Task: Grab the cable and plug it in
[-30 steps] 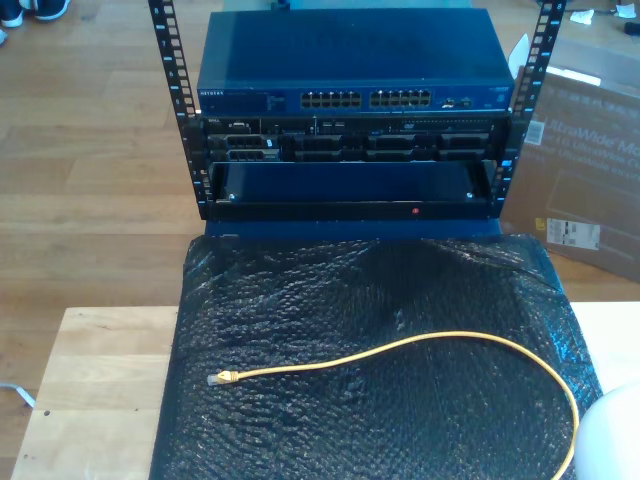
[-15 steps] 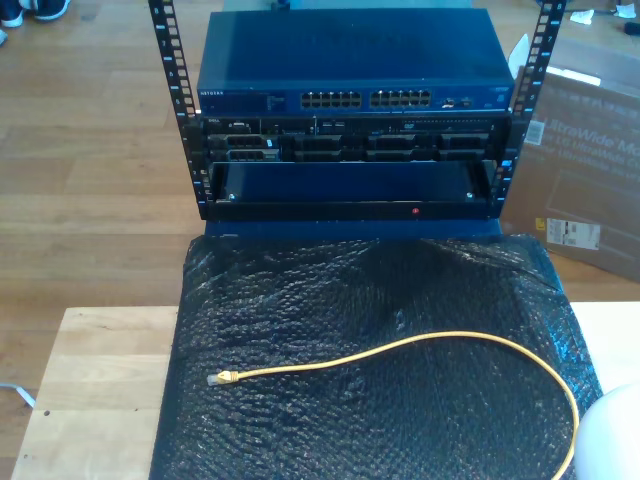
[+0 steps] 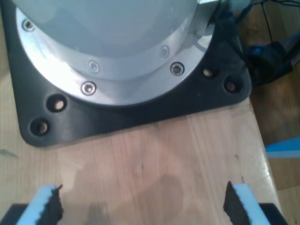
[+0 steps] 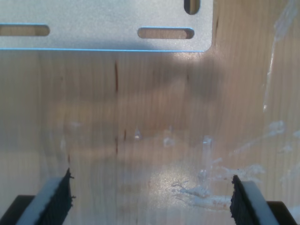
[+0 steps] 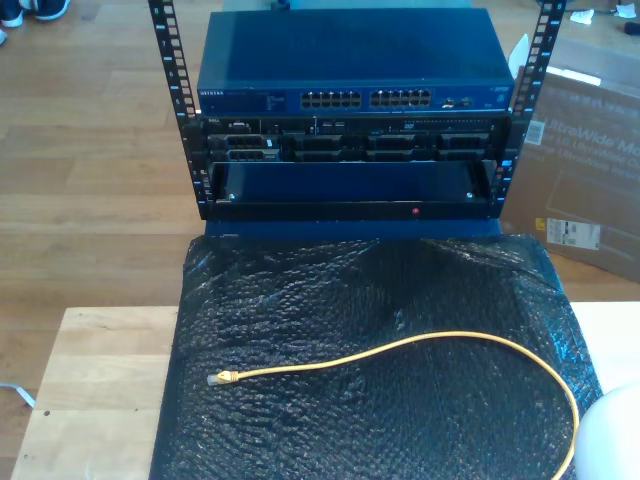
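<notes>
The yellow cable (image 5: 400, 345) lies loose on black bubble wrap (image 5: 300, 300) in the exterior view, curving from a small clear-and-yellow plug (image 5: 220, 378) toward that view's lower right corner. Behind the wrap stands a rack with a blue network switch (image 5: 350, 70) showing rows of ports (image 5: 365, 99). My first gripper (image 3: 140, 206) is open above bare wood, beside a robot base on a black plate (image 3: 140, 112). My second gripper (image 4: 150, 197) is open over scuffed wood near a slotted metal plate (image 4: 93, 23). Nothing is between either pair of pads.
A wooden table (image 5: 90, 390) carries the wrap. A cardboard box (image 5: 590, 170) stands at the exterior view's right. A white rounded arm part (image 5: 610, 440) fills that view's lower right corner. Black cables (image 3: 267, 51) hang past the table edge in the first wrist view.
</notes>
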